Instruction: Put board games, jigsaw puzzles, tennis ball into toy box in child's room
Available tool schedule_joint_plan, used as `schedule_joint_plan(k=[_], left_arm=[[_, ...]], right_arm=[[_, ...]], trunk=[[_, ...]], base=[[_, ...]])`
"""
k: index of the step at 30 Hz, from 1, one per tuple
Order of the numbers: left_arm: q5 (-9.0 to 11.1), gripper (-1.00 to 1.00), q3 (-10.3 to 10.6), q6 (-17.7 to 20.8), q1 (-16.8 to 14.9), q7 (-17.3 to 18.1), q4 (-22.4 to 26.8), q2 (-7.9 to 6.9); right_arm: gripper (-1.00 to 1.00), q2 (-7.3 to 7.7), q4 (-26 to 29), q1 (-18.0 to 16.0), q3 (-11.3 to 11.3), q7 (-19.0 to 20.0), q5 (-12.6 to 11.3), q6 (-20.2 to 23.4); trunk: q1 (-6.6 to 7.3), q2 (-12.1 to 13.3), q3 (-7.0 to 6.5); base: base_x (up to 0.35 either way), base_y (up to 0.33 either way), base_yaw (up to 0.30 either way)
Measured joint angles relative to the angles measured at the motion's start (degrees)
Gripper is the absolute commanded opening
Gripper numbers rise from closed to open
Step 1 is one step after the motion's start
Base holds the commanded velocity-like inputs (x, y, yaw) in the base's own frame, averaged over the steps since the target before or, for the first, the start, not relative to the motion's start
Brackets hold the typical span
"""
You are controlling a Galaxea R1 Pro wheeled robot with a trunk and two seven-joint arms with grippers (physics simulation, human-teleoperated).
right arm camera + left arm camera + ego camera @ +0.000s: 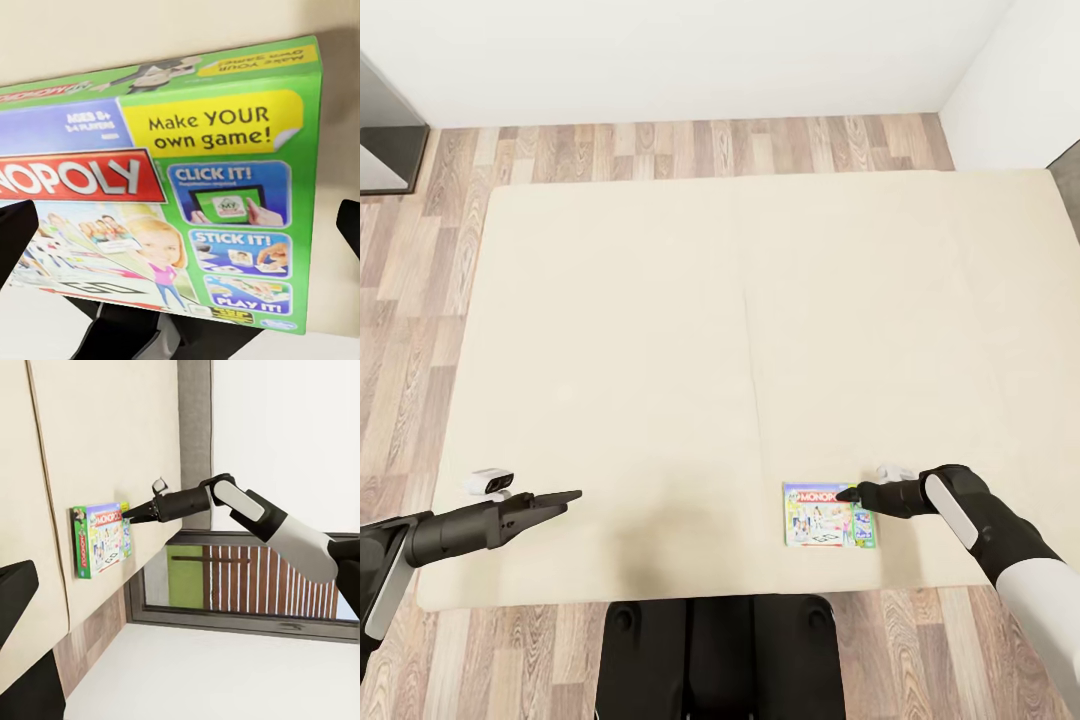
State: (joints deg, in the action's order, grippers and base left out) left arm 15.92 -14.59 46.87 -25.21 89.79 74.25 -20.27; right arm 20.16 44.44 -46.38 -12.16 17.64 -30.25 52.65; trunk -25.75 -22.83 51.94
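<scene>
I see one board game (828, 515), a green Monopoly box, lying flat on the bed (660, 330) near its front edge, right of the seam between the two pads. My right tool (847, 494) is at the box's upper right corner, tips touching or just over it; the right wrist view shows the box close up between its two spread fingers, so it is released, not gripping. My left tool (565, 497) hovers over the bed's left front part, well apart from the box; I cannot tell its state.
</scene>
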Motion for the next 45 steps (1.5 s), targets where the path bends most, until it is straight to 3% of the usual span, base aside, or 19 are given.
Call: schedule_joint_plan(k=[45], left_arm=[[0.0,1.00,0.0,0.0,0.0,0.0,0.0,-0.20]], right_arm=[[1.00,-0.19,0.0,0.0,0.0,0.0,-0.1,0.0]], trunk=[[0.00,0.0,0.47]], base=[[0.000,0.000,0.013]])
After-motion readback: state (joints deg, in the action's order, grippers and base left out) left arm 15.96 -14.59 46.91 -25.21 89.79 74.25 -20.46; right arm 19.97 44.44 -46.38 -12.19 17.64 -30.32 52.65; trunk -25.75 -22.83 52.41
